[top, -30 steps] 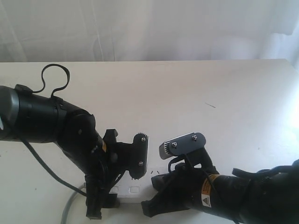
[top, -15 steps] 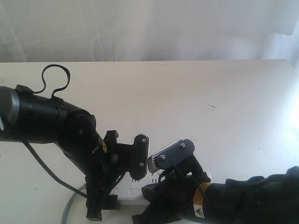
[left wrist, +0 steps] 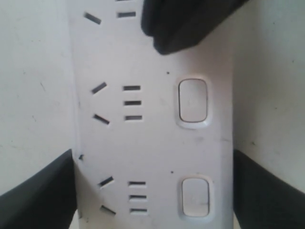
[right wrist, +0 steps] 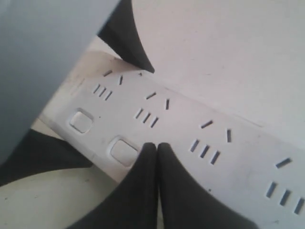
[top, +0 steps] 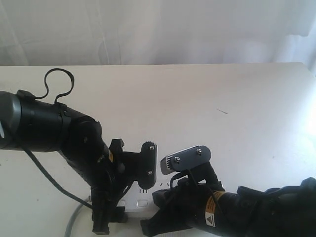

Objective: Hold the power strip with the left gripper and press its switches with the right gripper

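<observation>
The white power strip (left wrist: 152, 143) lies flat, and my left gripper (left wrist: 152, 191) is shut on it, a black finger (left wrist: 38, 193) against each long edge. Two square switches (left wrist: 193, 102) show there in the left wrist view. In the exterior view only a small part of the power strip (top: 140, 201) shows between the arms, under the left gripper (top: 126, 195). My right gripper (right wrist: 156, 145) is shut, its joined fingertips held just above the power strip (right wrist: 214, 143) right beside a switch (right wrist: 123, 150), not on it. The right gripper (top: 170, 170) hovers close to the left one.
A grey cord (top: 74, 219) leaves the strip toward the lower left edge. The pale table (top: 197, 98) stretches behind both arms to a white curtain. The left arm's looped black cable (top: 57, 81) stands above its wrist.
My right gripper has moved a little left toward the left gripper, dipping lowest half a second ago and lifting slightly since. The left arm and the strip have stayed still.
</observation>
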{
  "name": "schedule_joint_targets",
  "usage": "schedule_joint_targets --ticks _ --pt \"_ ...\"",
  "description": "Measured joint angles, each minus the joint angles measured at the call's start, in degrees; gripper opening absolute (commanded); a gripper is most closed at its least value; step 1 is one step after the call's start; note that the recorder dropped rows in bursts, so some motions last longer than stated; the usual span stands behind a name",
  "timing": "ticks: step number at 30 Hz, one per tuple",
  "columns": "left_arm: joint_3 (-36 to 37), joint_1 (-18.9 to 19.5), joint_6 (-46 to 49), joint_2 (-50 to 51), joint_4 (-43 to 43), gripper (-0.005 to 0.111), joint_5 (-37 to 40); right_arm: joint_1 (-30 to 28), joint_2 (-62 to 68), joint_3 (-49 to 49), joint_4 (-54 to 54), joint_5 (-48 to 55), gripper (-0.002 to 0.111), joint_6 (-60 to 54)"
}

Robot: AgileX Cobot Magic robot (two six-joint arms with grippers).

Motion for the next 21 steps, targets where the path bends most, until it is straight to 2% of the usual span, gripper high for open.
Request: schedule_joint_targets --ticks 4,21 --pt "0.0 0.0 -1.1 0.0 -0.4 0.000 0.3 0.0 0.0 0.0 5.3 0.6 0.000 -4.6" --pt "0.0 1.2 -2.1 0.2 -2.0 0.000 1.2 0.4 -0.2 0.6 5.7 1.7 0.000 -4.9"
